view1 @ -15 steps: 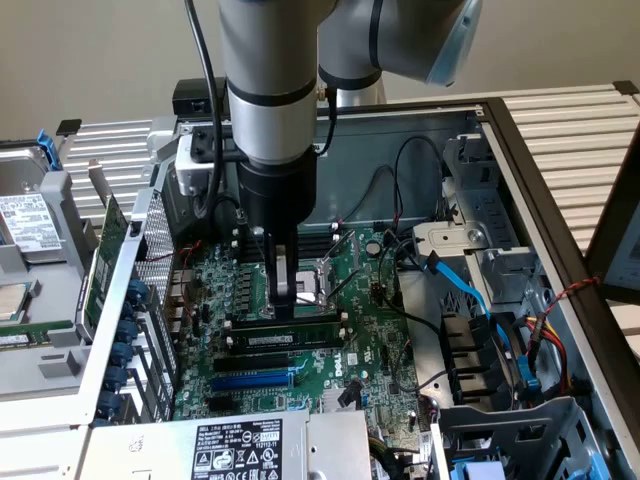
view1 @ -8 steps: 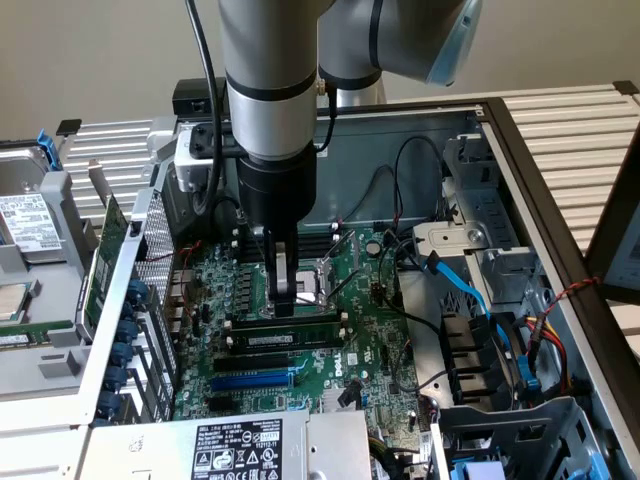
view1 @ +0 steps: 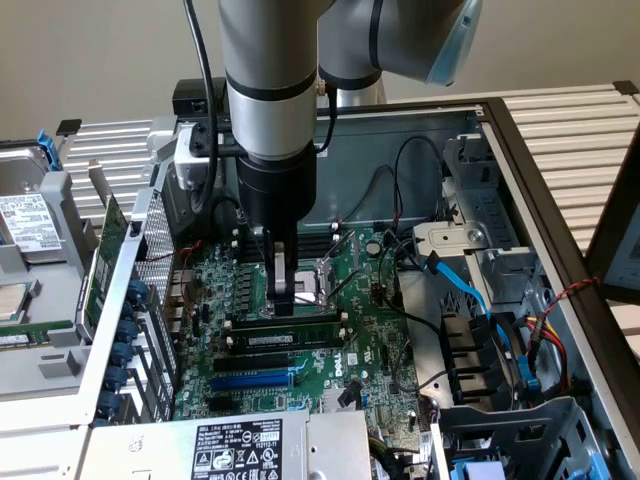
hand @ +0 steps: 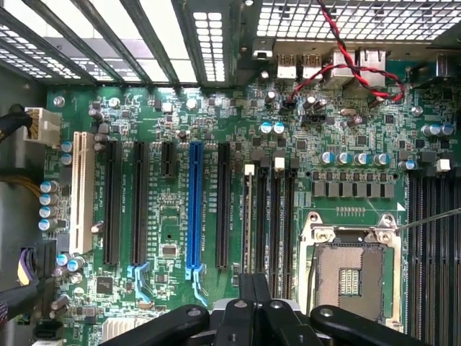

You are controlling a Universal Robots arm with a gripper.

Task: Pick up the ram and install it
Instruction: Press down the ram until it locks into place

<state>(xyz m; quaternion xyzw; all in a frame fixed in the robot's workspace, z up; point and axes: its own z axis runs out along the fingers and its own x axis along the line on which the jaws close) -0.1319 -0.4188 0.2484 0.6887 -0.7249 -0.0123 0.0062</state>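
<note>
Exterior view: arm comes straight down into an open PC case, gripper clenched, fingers pressed together w/ no gap. Fingertips are just above and beyond the ram, a long thin stick standing on edge in a memory slot, roughly mid-board, running across the view from left to right. They are about mid-length of the stick, maybe slightly toward the exterior view's left. Blue slot lies nearer the camera, parallel to the ram; a black slot sits between them. CPU socket is just beyond the ram, on the far side.

Wrist view: gripper looks down along the motherboard; closed finger tips line up w/ one of the narrow black memory slots beside the CPU socket. Blue slot well apart. Red/black twisted wires near the rear ports.

Judgement: ram looks placed in slot, step in hand = pressing it home. Can't tell if end clips are latched. To do well: push straight down, no tilt; keep force centred so both ends seat evenly; stick must stay upright in its slot. Off-centre push risks one end riding high. Keep clear of socket.
</note>
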